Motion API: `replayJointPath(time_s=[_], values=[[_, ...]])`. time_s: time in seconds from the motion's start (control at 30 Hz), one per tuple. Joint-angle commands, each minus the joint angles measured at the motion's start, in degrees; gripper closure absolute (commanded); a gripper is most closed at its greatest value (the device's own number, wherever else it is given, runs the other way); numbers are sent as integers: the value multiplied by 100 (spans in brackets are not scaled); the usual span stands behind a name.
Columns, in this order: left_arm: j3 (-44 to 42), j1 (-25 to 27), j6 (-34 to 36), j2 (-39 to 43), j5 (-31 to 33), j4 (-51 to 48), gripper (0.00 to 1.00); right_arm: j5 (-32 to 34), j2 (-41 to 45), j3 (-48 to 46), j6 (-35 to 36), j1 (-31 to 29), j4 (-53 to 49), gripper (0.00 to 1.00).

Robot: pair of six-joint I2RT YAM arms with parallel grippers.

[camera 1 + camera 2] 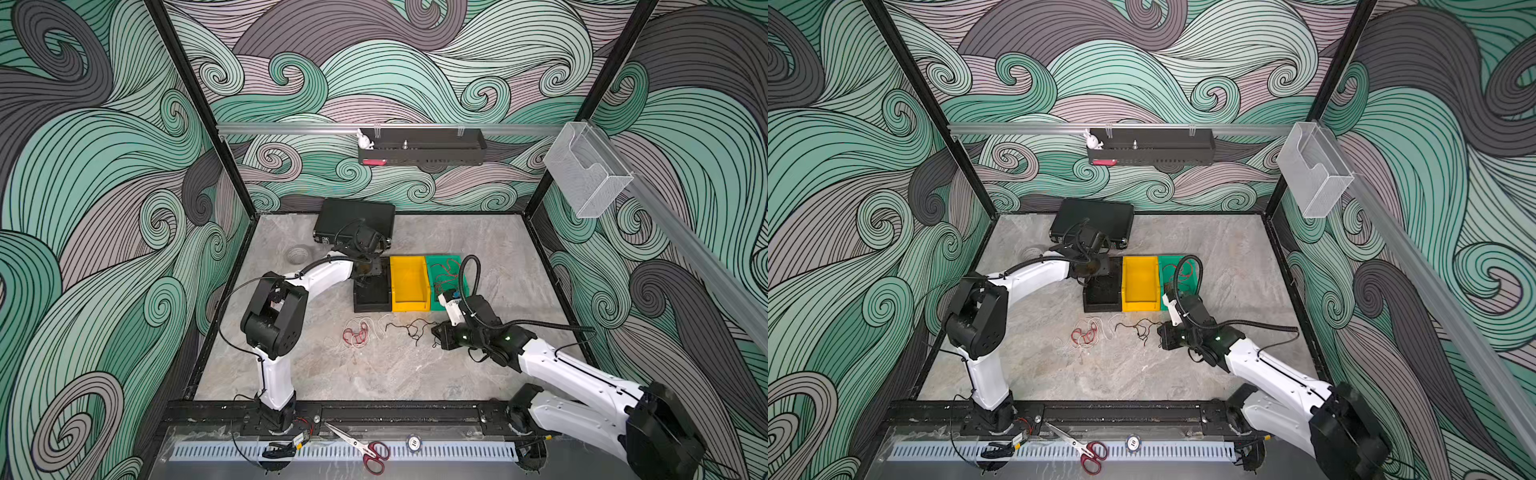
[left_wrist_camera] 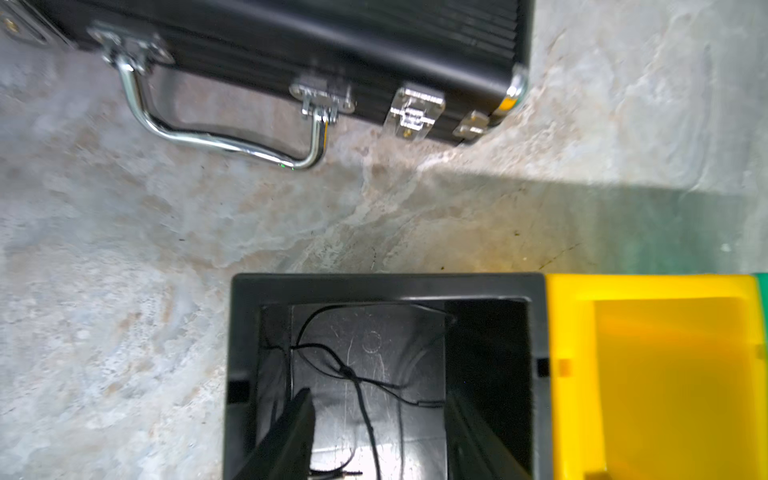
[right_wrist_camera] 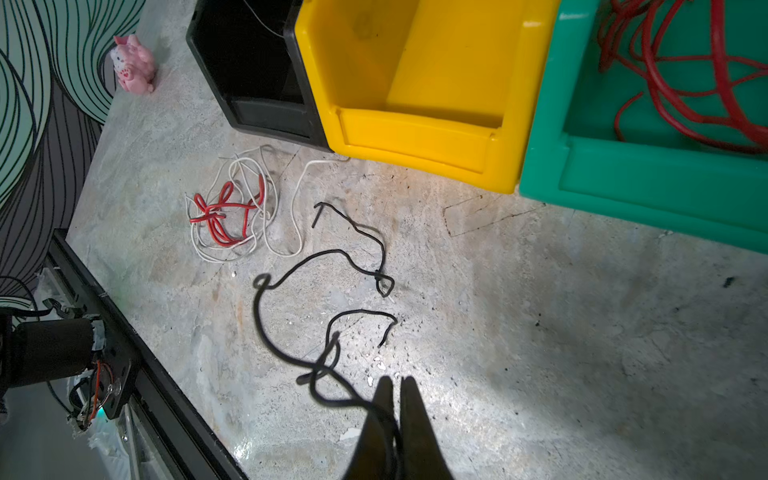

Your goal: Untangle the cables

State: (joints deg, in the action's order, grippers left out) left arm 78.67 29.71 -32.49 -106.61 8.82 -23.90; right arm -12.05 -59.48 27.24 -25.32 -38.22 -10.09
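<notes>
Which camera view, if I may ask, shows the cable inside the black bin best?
The left wrist view: it looks down into the black bin and shows the cable lying on its floor. Both top views show only the bin's dark inside, and the right wrist view shows no clear cable there.

Swirling teal-and-grey wave-patterned walls enclose a mottled grey stone-look floor, with black posts at the corners.

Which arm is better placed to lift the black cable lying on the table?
Right. The right gripper is shut on the black cable, while the left gripper stands open above the black bin, well away from that cable.
</notes>
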Motion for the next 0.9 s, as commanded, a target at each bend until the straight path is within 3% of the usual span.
replayJointPath(time_s=[0.0, 0.33, 0.73, 0.87], values=[[60, 34, 85, 341, 144, -289, 44, -55, 99, -79, -39, 30, 56, 92], [-172, 34, 291, 1225, -144, -431, 40, -115, 203, -1, -77, 33, -7, 92], [-2588, 176, 693, 3123, -2492, 1557, 40, -606, 762, 505, -99, 145, -269, 93], [-3060, 404, 980, 3462, -2947, 2096, 40, -789, 778, 730, -52, 218, -362, 93]])
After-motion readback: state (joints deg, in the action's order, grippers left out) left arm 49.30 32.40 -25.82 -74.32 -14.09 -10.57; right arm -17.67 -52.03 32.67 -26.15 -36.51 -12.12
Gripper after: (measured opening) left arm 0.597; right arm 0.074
